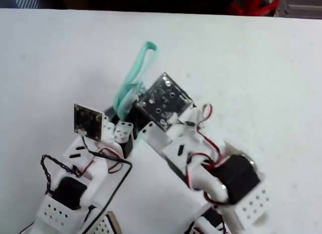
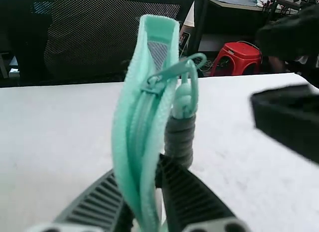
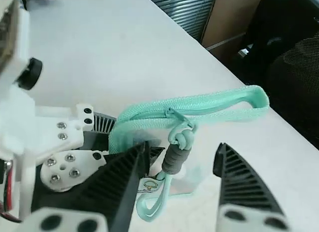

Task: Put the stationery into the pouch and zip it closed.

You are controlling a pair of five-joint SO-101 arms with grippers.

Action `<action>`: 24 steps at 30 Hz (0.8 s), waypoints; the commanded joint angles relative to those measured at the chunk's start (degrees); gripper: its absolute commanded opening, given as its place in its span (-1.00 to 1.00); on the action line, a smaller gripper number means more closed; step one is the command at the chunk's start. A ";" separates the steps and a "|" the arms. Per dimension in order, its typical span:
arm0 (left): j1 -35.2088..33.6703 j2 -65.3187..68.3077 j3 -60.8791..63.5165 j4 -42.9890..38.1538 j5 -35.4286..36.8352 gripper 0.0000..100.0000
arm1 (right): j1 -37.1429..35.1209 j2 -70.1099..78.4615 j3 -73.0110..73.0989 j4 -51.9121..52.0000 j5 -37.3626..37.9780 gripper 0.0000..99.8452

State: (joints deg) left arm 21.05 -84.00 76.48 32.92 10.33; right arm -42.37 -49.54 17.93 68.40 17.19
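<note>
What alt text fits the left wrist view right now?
The left gripper clamps a mint pouch seen edge-on, above the white table. Its zip slider sits near the end far from the gripper, with a pull cord and grey sleeve beside it.

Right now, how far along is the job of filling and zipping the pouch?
Done: the left pincer is shut on the pouch, held on edge; the zip looks joined up to the slider. In hand: the right pincer stands open around the zip pull. Remaining: gripping the pull and closing the far stretch, which looks open. Whether the stationery is inside, I cannot tell.
</note>
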 commanded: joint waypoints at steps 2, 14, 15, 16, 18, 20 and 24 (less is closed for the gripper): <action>0.48 0.57 -1.14 0.35 0.09 -0.96 | -0.75 0.66 2.81 -4.09 -0.62 -0.58; 0.84 0.57 -1.14 0.53 0.09 -0.96 | 1.10 5.76 4.66 -10.51 2.73 -0.58; 0.84 0.57 -1.14 0.53 0.09 -0.96 | 1.10 6.55 4.48 -10.68 2.64 -0.58; 0.84 0.57 -1.14 0.53 0.09 -0.96 | 1.10 6.99 4.40 -10.68 2.64 -0.58; 0.84 0.57 -1.14 0.53 0.09 -0.96 | 1.10 7.43 4.57 -11.74 2.99 -0.59; 0.84 0.57 -1.14 0.53 0.09 -0.96 | 1.36 7.96 4.75 -13.05 3.08 -0.59; 0.84 0.57 -1.14 0.53 0.09 -0.96 | 1.54 9.71 5.63 -16.48 3.16 -0.61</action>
State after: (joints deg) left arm 20.79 -84.00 76.48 32.92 10.33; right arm -41.76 -40.57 23.82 54.51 19.65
